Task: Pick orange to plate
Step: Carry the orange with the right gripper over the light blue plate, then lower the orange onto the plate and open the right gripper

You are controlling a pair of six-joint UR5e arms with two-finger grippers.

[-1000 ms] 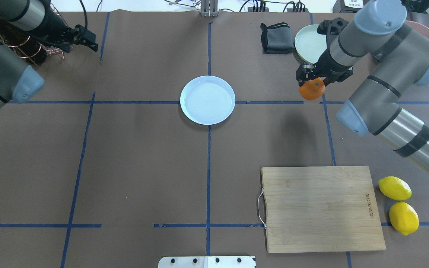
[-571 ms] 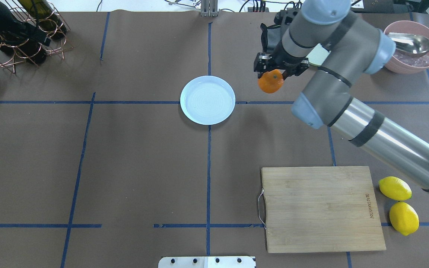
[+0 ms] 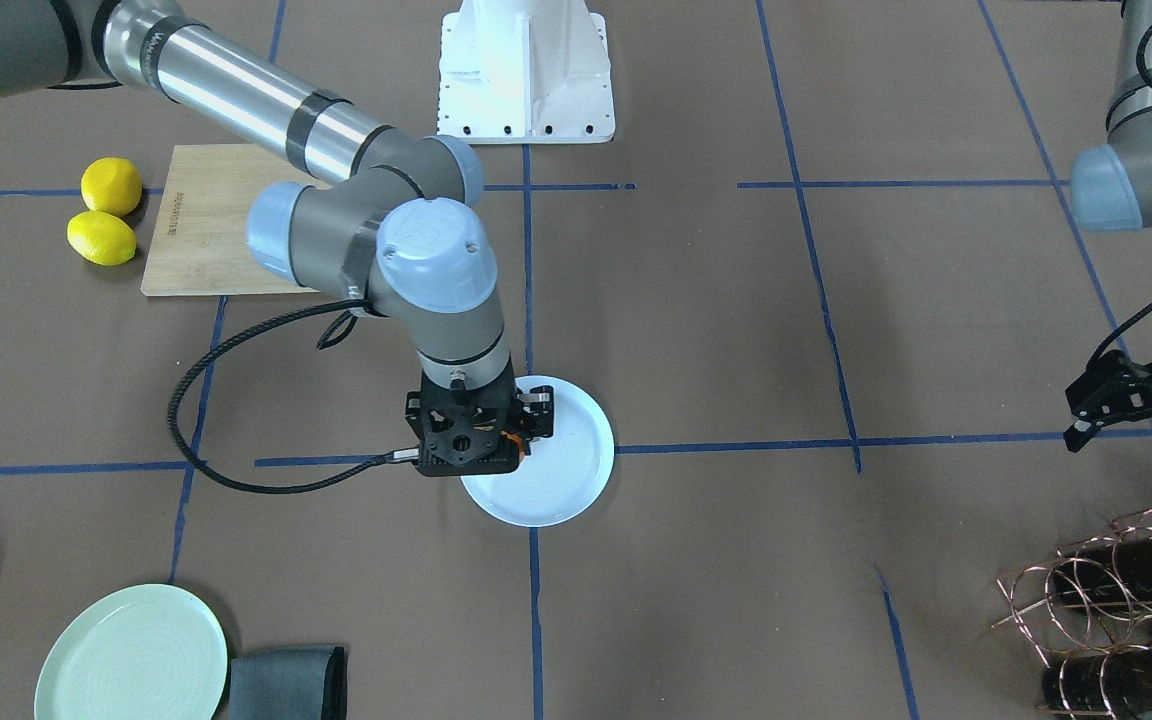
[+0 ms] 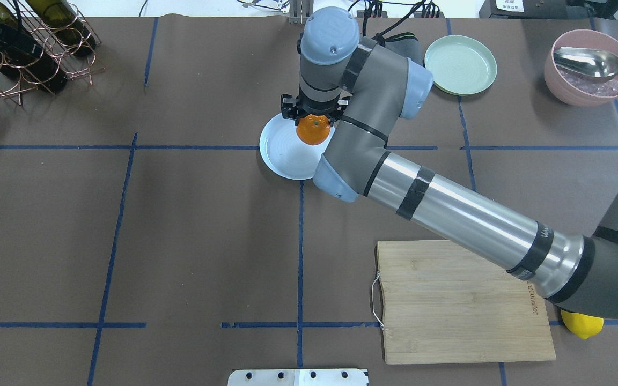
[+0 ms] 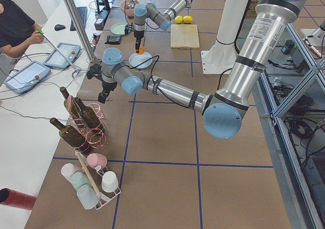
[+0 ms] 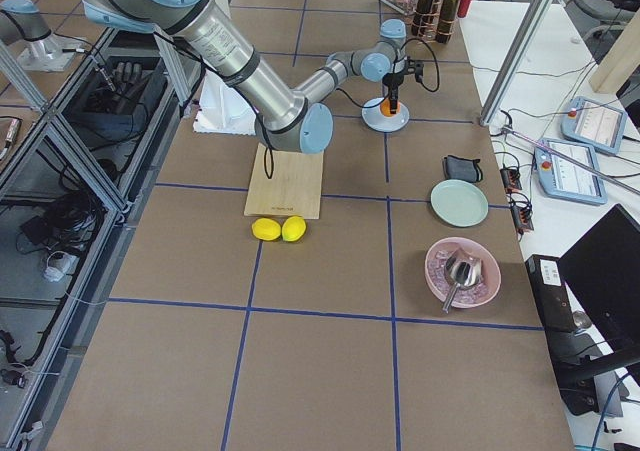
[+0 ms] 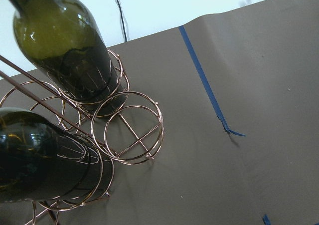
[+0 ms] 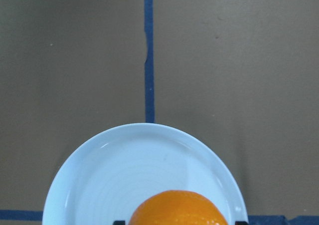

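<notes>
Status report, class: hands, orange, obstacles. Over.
Right hand shut on orange, over plate. Left hand by bottle rack, open and empty. Nothing between orange and plate.

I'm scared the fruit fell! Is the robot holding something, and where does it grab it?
The right hand holds the orange by its opposite sides, over the blue plate. The left hand is empty.

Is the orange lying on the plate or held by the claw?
Held: the right claw grips the orange over the plate; touching it or not, cannot tell.
</notes>
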